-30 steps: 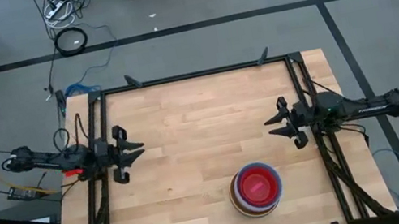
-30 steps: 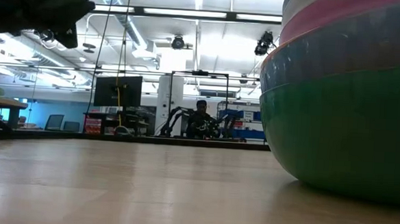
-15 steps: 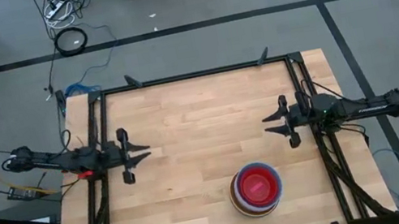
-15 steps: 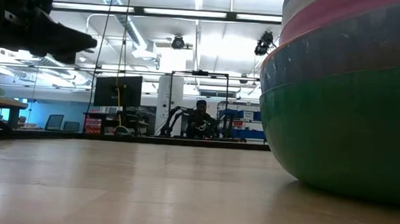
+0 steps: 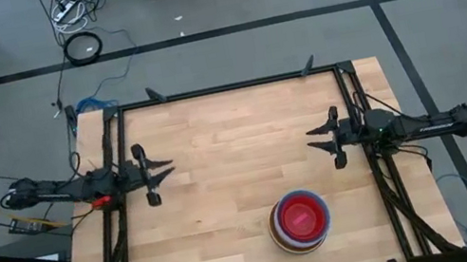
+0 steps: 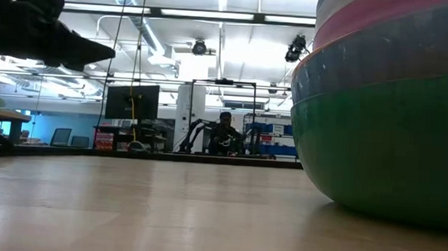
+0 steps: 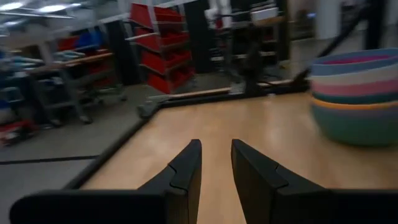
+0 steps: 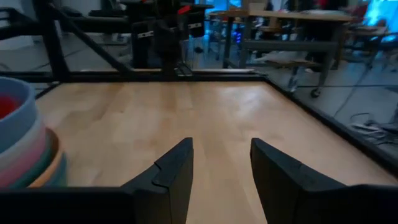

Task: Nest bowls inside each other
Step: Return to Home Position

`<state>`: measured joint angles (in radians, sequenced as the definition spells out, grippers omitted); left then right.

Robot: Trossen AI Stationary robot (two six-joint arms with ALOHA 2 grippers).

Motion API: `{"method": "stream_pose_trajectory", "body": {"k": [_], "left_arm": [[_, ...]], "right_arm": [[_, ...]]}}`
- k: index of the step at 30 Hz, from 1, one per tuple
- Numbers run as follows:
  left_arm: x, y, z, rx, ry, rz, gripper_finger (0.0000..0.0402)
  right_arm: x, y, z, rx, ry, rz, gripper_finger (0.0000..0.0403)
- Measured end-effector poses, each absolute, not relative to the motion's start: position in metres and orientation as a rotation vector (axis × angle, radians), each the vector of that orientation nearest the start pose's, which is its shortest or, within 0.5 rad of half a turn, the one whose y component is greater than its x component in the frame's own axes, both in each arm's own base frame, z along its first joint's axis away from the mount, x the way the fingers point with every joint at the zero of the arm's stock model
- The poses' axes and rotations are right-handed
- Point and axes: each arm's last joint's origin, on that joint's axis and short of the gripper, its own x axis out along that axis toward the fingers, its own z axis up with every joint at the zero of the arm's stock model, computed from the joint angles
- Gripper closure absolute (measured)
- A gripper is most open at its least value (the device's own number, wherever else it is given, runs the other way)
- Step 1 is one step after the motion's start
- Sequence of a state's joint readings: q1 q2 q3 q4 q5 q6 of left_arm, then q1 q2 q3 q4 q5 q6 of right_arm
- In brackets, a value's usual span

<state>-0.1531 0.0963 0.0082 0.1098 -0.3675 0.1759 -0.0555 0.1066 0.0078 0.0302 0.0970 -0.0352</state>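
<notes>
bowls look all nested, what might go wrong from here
1. The bowl stack stands on the right hand's side of the table, not far from it; a low sweep by that arm might knock it.
2. Its rims look slightly off-centre from above, so it may lean.
The left hand is well clear.

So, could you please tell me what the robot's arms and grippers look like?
The left arm and right arm are slim, jointed and black, with a thin cable looping at the left one. The left gripper and right gripper each have two dark, wedge-shaped fingers.
</notes>
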Motion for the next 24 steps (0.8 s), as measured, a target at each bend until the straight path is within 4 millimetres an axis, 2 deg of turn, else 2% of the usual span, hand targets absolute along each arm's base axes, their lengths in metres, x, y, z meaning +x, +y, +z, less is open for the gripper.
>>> {"method": "stream_pose_trajectory", "body": {"k": [9,16,24], "left_arm": [[0.102,0.008,0.170,0.193,0.005,0.326,0.0306],[0.102,0.008,0.170,0.201,-0.004,0.234,0.0306],[0.102,0.008,0.172,0.197,-0.027,0.231,0.0306]], "right_arm": [[0.103,-0.010,0.161,-0.068,0.069,-0.184,0.0254],[0.103,-0.011,0.161,-0.093,0.069,-0.219,0.0254],[0.103,-0.011,0.161,-0.058,0.064,-0.221,0.0254]]}}
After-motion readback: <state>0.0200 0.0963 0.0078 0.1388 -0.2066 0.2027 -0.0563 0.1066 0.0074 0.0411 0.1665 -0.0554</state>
